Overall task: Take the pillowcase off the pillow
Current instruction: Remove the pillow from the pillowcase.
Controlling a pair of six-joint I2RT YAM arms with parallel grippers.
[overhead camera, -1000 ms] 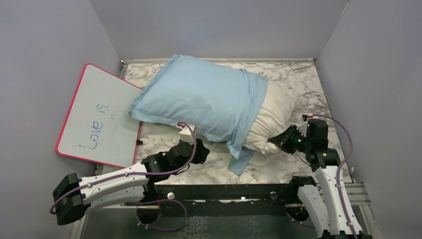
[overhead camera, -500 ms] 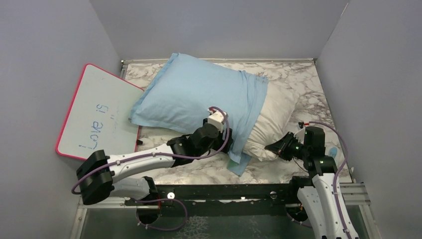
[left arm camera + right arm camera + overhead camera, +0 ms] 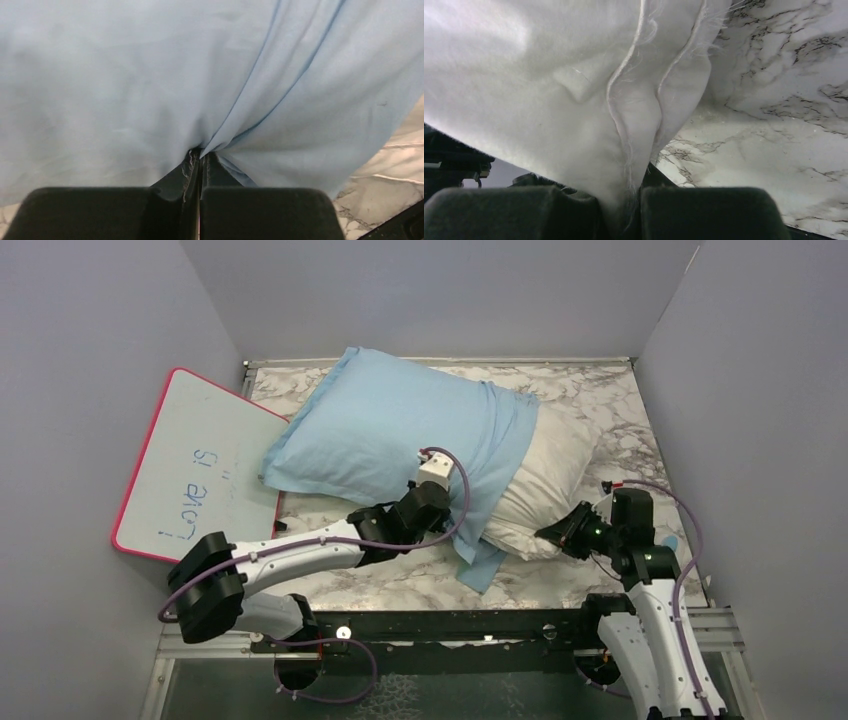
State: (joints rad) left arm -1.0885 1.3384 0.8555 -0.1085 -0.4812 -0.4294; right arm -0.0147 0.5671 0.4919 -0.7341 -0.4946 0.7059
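Observation:
The light blue pillowcase (image 3: 400, 435) covers the left part of the off-white pillow (image 3: 548, 465), whose right end sticks out bare. My left gripper (image 3: 448, 515) is at the pillowcase's near edge by its open end. In the left wrist view it (image 3: 201, 154) is shut on a gathered fold of the blue cloth (image 3: 150, 75). My right gripper (image 3: 548, 533) is shut on the pillow's near right corner. The right wrist view shows white fabric (image 3: 524, 75) and a seam pinched between the jaws (image 3: 636, 187).
A pink-rimmed whiteboard (image 3: 200, 475) leans against the left wall, touching the pillowcase's left corner. The marble table (image 3: 610, 400) is closed in by grey walls on three sides. A flap of blue cloth (image 3: 482, 570) lies on the table near the front edge.
My left arm moved a little up and right at the pillowcase's near edge, and its gripper shut on the cloth. The right gripper kept its hold on the pillow corner.

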